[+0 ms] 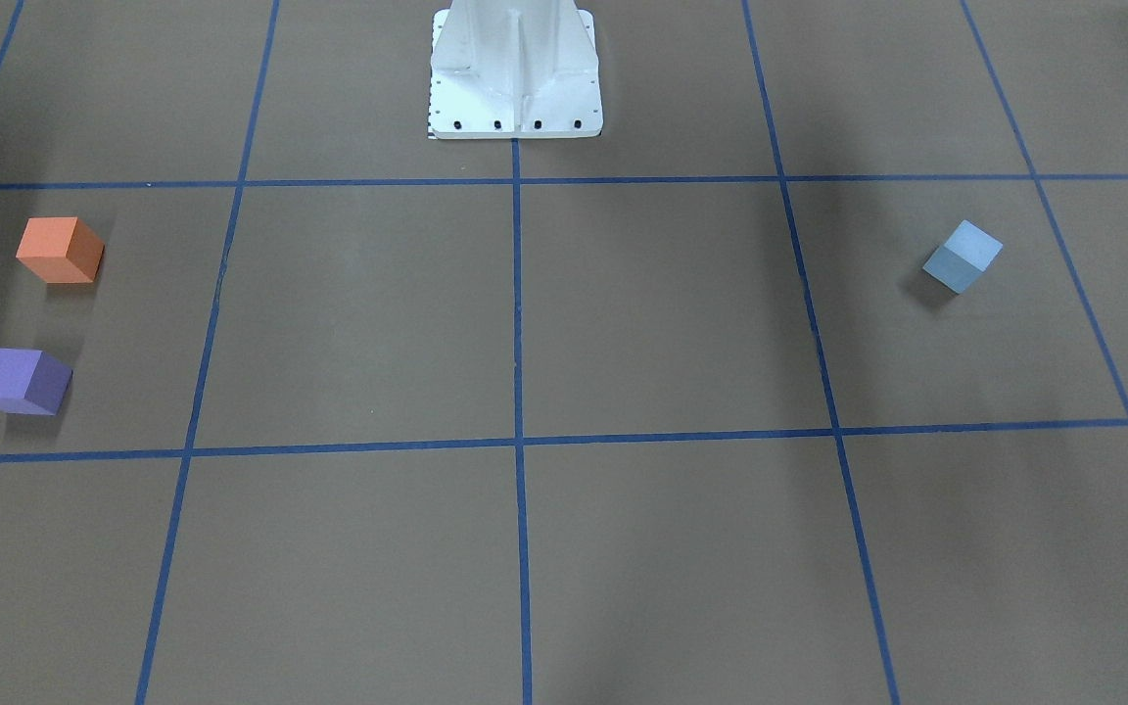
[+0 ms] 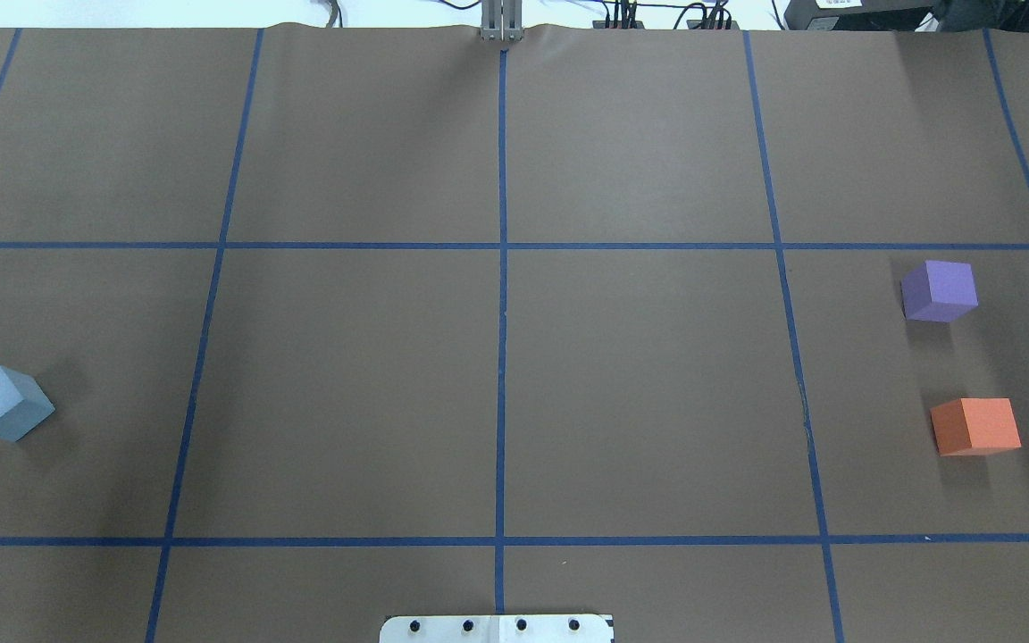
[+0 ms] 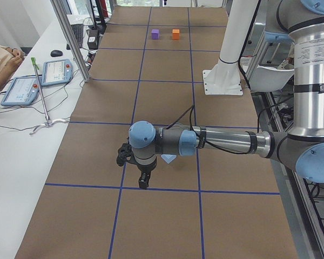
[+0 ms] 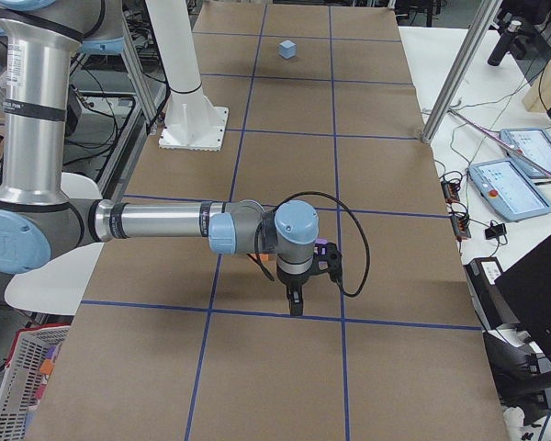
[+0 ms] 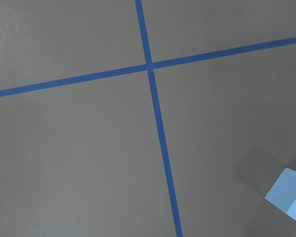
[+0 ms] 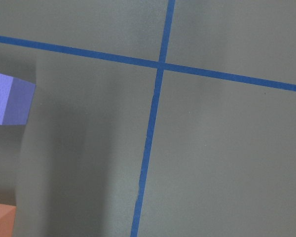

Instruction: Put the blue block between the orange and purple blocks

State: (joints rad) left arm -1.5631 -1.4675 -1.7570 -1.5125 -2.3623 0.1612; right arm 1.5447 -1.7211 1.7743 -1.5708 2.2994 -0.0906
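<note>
The blue block (image 2: 4, 404) sits on the brown table at my left side; it also shows in the front view (image 1: 962, 256) and at the left wrist view's lower right corner (image 5: 291, 195). The purple block (image 2: 939, 290) and the orange block (image 2: 975, 426) sit apart at my right side, with a gap between them. My left gripper (image 3: 143, 183) hangs above the table beside the blue block (image 3: 169, 158). My right gripper (image 4: 296, 306) hangs near the purple block (image 4: 320, 248). Both grippers show only in the side views, so I cannot tell whether they are open or shut.
The white robot base (image 1: 515, 73) stands at the table's middle near edge. Blue tape lines (image 2: 501, 357) divide the brown surface into squares. Tablets and cables (image 4: 510, 179) lie on the white bench past the far edge.
</note>
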